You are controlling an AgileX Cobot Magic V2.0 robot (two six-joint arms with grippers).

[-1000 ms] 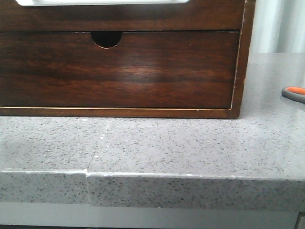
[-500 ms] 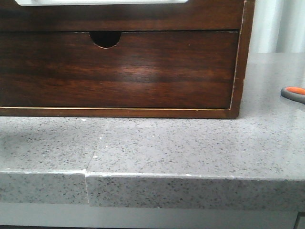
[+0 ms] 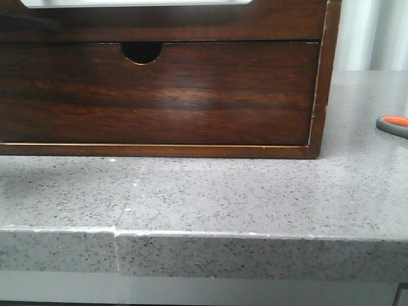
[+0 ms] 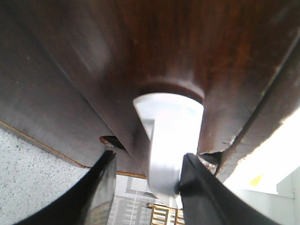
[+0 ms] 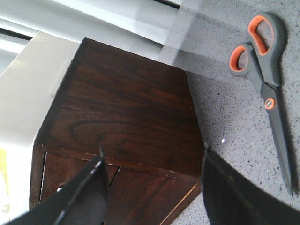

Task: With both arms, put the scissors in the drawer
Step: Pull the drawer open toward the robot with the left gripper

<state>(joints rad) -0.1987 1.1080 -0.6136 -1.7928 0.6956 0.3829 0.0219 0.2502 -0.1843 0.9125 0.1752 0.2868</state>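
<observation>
The left gripper (image 4: 147, 187) sits hard against the drawer (image 4: 187, 47), jaws moderately apart. One fingertip (image 4: 190, 164) is at the edge of a half-round cutout in the wood, where a white handle sticks out between the fingers. That looks like a hook point for pulling the drawer out, though I cannot tell if the finger bears on it. In the front view the drawer (image 3: 191, 22) is the dark band above the notched front (image 3: 159, 95), with a white strip over it. The right gripper (image 5: 154, 187) hangs wide open and empty beside the chest (image 5: 126, 108). The scissors (image 5: 267, 89) are off to its outer side, beyond one finger, lying flat and closed on the counter (image 3: 255, 191), untouched, well clear of the chest. The right arm probably waits there so the drawer can open first, then fetches them.
</observation>
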